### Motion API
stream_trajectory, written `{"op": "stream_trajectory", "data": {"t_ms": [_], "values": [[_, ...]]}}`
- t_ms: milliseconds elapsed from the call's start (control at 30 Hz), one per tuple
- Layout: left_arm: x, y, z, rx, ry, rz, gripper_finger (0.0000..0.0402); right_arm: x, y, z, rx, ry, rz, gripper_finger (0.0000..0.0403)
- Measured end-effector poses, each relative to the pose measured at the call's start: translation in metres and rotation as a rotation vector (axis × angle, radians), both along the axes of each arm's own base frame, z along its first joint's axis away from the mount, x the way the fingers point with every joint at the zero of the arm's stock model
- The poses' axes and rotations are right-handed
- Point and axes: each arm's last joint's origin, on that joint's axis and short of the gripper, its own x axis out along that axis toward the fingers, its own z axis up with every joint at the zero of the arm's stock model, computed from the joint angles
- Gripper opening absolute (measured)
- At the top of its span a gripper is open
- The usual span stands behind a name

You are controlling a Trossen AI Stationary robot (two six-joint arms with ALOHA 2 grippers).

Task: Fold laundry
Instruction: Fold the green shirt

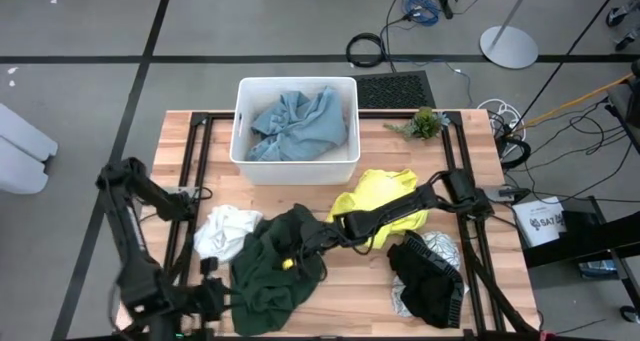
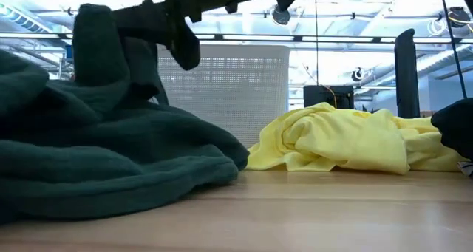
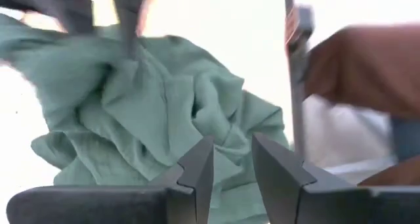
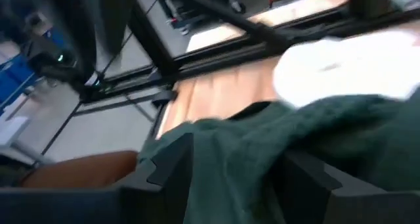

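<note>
A wooden table with a black frame stands on a grey floor crossed by dark lines. Past the table's far edge lie a coiled black cable, a black mat and a round white stand base. Bright ceiling lights and windows fill the room behind.

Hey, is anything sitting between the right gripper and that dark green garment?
Nothing visible: the right gripper is already over the dark green garment, its fingers straddling the cloth in the right wrist view.
</note>
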Motion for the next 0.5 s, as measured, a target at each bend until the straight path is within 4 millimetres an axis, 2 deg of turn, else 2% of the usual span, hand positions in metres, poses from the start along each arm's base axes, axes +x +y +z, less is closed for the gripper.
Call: {"op": "stream_trajectory", "data": {"t_ms": [67, 167, 267, 367, 500], "values": [[-0.01, 0.003, 0.006, -0.052, -0.022, 0.018, 0.0113, -0.002, 0.007, -0.002, -0.003, 0.01, 0.011, 0.0178], [-0.018, 0.003, -0.005, -0.083, 0.026, 0.043, 0.0113, -0.004, 0.014, -0.002, -0.011, 0.005, 0.006, 0.0178], [-0.021, 0.0, -0.028, -0.079, 0.159, 0.048, 0.0114, -0.007, 0.021, -0.006, -0.019, 0.031, 0.018, 0.0178], [-0.018, -0.003, -0.06, -0.029, 0.303, 0.074, 0.0114, -0.01, 0.028, -0.008, -0.026, 0.057, 0.035, 0.0178], [-0.005, -0.004, -0.093, 0.049, 0.364, 0.151, 0.0114, -0.01, 0.027, -0.008, -0.022, 0.055, 0.032, 0.0178]]}}
